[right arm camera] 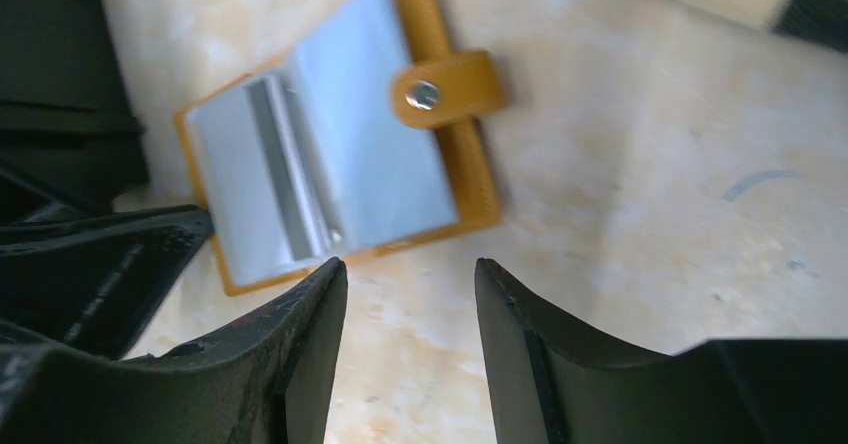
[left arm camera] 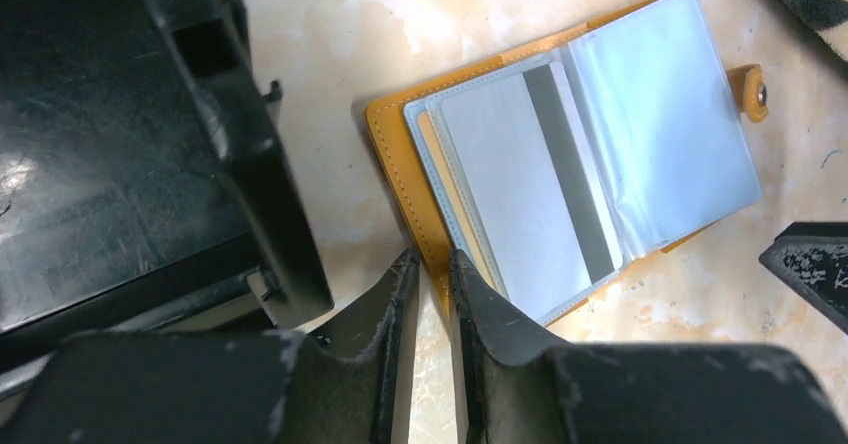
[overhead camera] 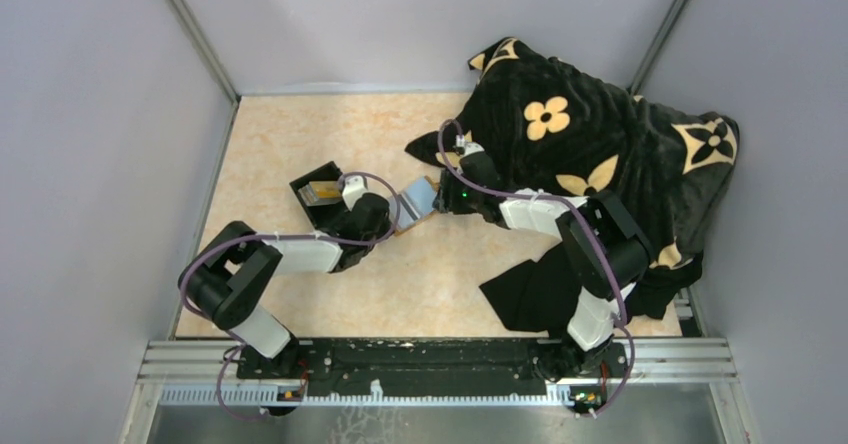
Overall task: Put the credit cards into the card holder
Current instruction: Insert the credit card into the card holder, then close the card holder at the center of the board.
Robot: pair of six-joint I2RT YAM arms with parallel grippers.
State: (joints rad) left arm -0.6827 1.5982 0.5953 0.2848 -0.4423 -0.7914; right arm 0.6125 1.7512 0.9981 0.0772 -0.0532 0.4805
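Note:
The card holder [left arm camera: 395, 154] lies open on the table, an orange-tan cover with clear sleeves and a snap strap [right arm camera: 445, 89]. A pale grey credit card [left arm camera: 520, 194] with a dark stripe sits in one sleeve. My left gripper [left arm camera: 432, 259] is shut on the cover's near edge, beside the sleeves. My right gripper [right arm camera: 410, 269] hangs open just off the holder's other side, with only bare table between its fingers. From above, the holder [overhead camera: 415, 204] sits between the left gripper [overhead camera: 385, 222] and the right gripper [overhead camera: 440, 199].
A black open box [overhead camera: 320, 192] stands just left of the holder, with something tan and pale lying in it; its wall [left arm camera: 250, 144] is close to my left fingers. A black blanket with tan flowers [overhead camera: 600, 144] covers the right side of the table.

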